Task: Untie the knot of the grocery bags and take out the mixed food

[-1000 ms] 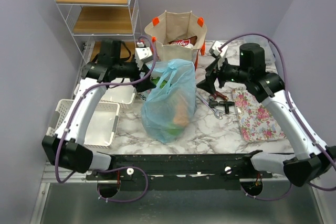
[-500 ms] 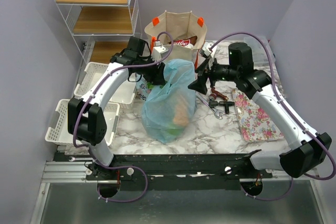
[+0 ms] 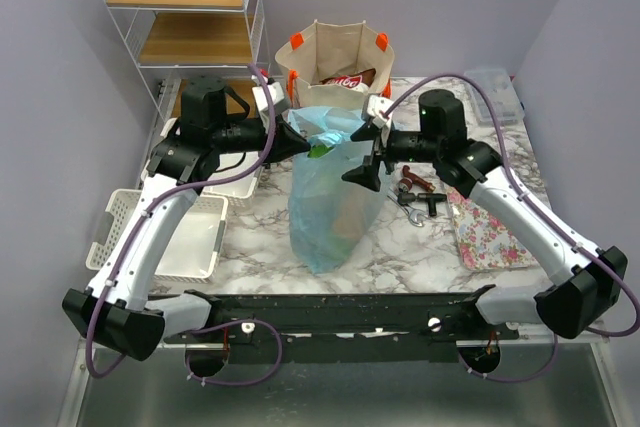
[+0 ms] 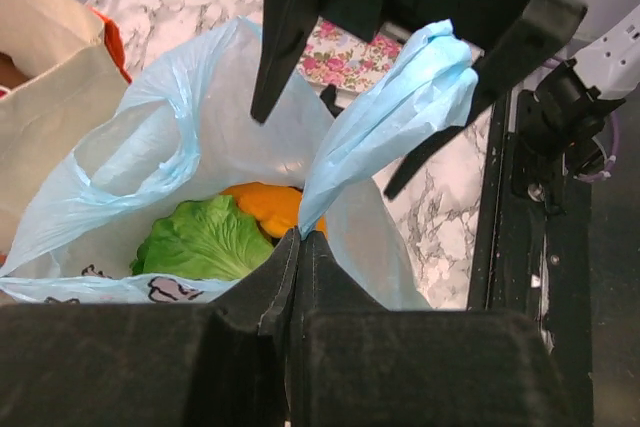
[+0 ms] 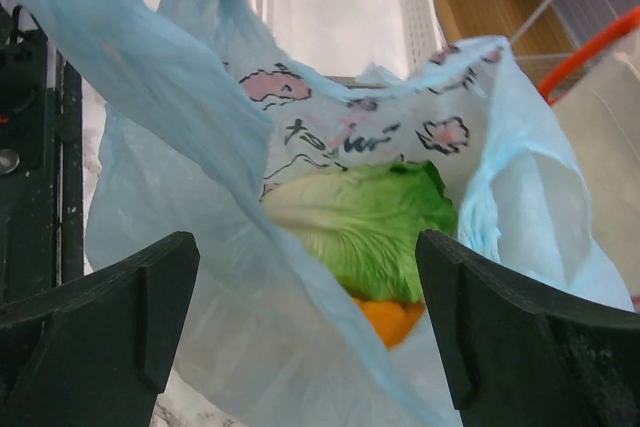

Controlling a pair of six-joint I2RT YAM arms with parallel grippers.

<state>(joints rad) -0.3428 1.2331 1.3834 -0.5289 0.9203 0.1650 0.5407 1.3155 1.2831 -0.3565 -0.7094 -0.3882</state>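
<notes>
The blue plastic bag (image 3: 335, 197) stands in the middle of the surface (image 3: 420, 252), just on the near side of the canvas tote (image 3: 335, 52). The left hand (image 4: 297, 247) is shut tight on one thin handle (image 4: 400, 107) of the bag, and the handle is stretched up and to the right. The right hand (image 3: 368, 147) is opened wide at the right side of the bag's top. The bunched end of that handle is seen between its two fingers, but nothing seems to be gripped by it yet. The bag's mouth is seen to be open, and lettuce (image 4: 205, 237) and an orange fruit (image 4: 268, 202) can be seen inside. A few things could go wrong from here. The plastic is very thin, so it could be torn if the handle is pulled hard from both ends. The bag is tall and soft, so it could be tipped over if it is dragged to one side. Then the food could be spilled toward the metal tools (image 3: 415, 192) on the right. If the right hand is shut in the wrong spot, the handle could be missed. If too much plastic is grabbed, the mouth could be pinched shut and the food could not be reached.
</notes>
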